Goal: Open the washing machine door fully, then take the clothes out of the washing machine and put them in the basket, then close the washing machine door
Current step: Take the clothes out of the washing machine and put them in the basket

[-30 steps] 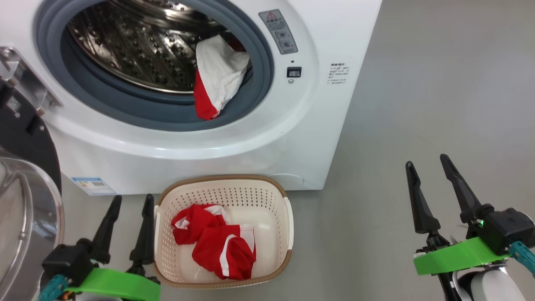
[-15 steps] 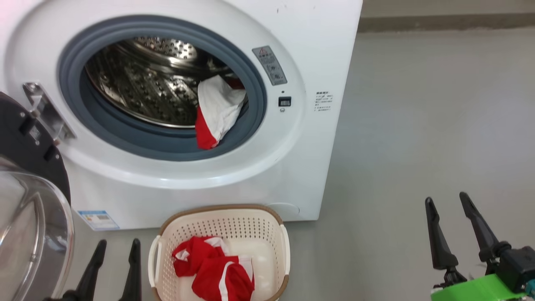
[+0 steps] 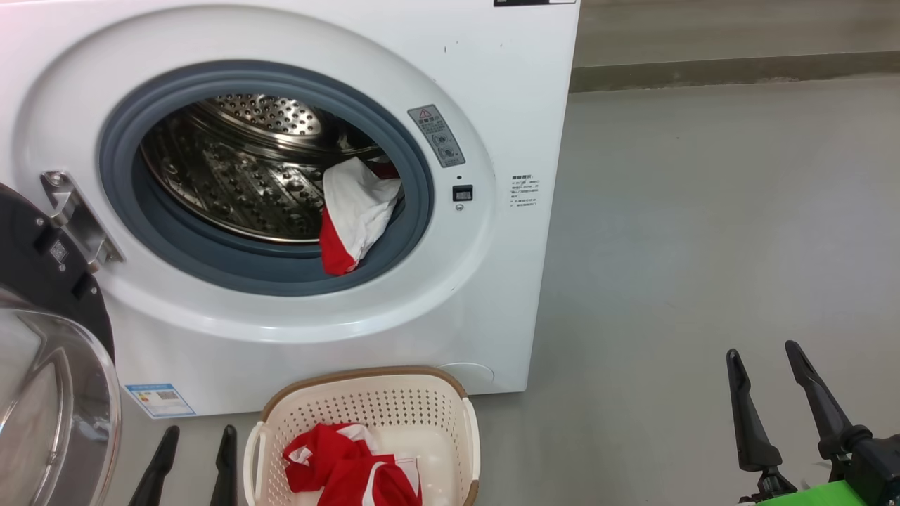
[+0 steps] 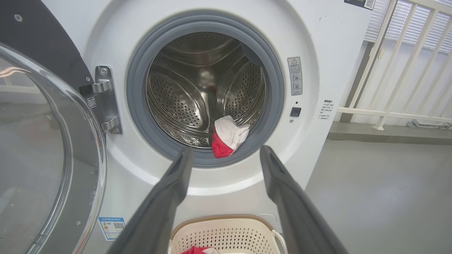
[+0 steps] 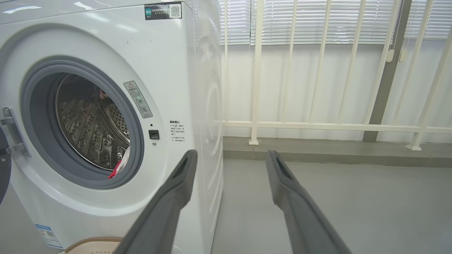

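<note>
At far left the washing machine door hangs swung wide open. Beside it the left gripper hovers, jaws apart and empty, just left of the basket, where red and white clothes lie. Above, in the washing machine, another red and white garment droops over the grey ring. Far right, the right gripper hangs over the floor, jaws apart, empty.
</note>
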